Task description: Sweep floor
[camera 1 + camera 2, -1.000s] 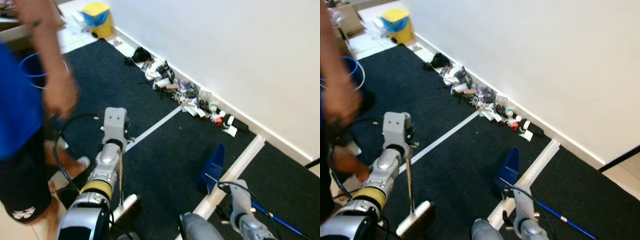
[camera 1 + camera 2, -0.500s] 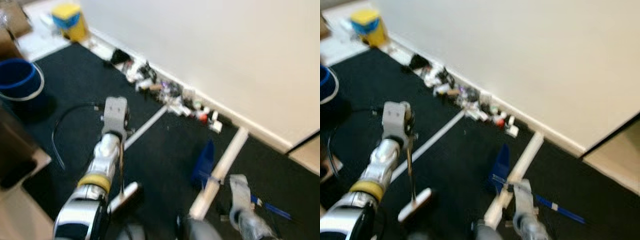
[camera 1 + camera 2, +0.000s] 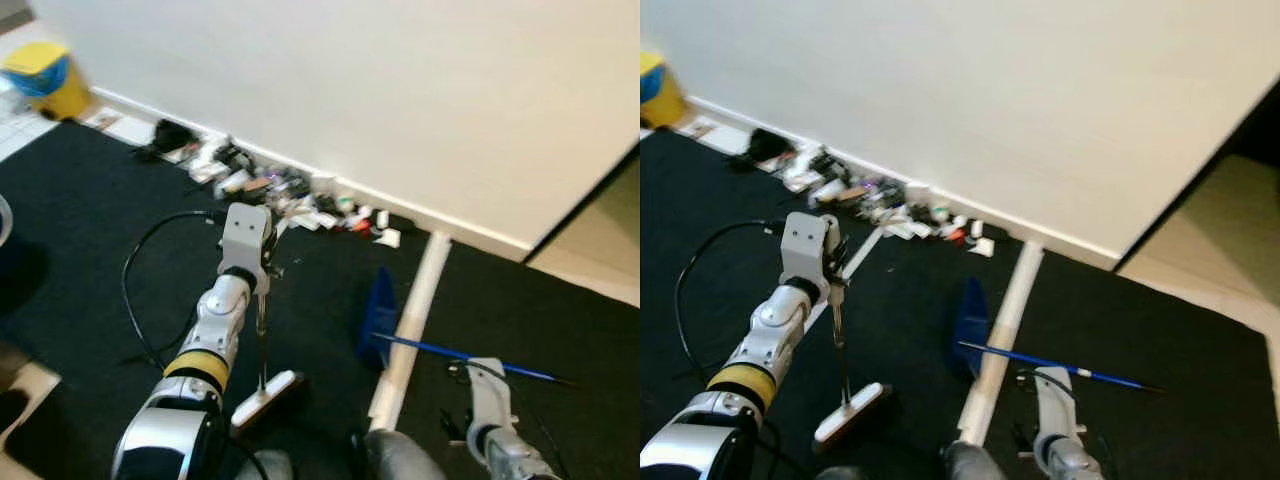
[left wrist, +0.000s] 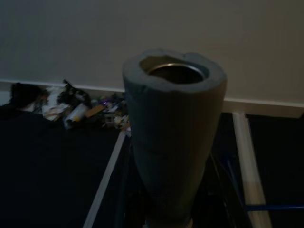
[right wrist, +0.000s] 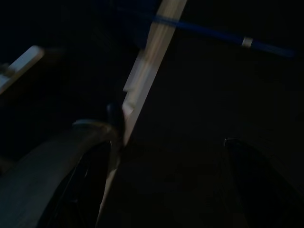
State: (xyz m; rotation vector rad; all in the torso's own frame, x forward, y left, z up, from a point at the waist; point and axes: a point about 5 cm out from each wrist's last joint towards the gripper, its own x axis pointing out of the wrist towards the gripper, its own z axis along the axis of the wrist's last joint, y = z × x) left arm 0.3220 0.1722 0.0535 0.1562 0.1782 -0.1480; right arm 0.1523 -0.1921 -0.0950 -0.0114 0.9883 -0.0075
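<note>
Along wall: litter, no legible writing. Left pincer clamps broom; right pincer spread, empty.

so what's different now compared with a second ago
The person in the blue top who stood at the robot's left is gone from view, and the camera has swung toward the right, so the wall's end and beige floor show. The left tool still holds the thin metal broom handle. The litter along the white wall and the blue dustpan lie as before.
</note>
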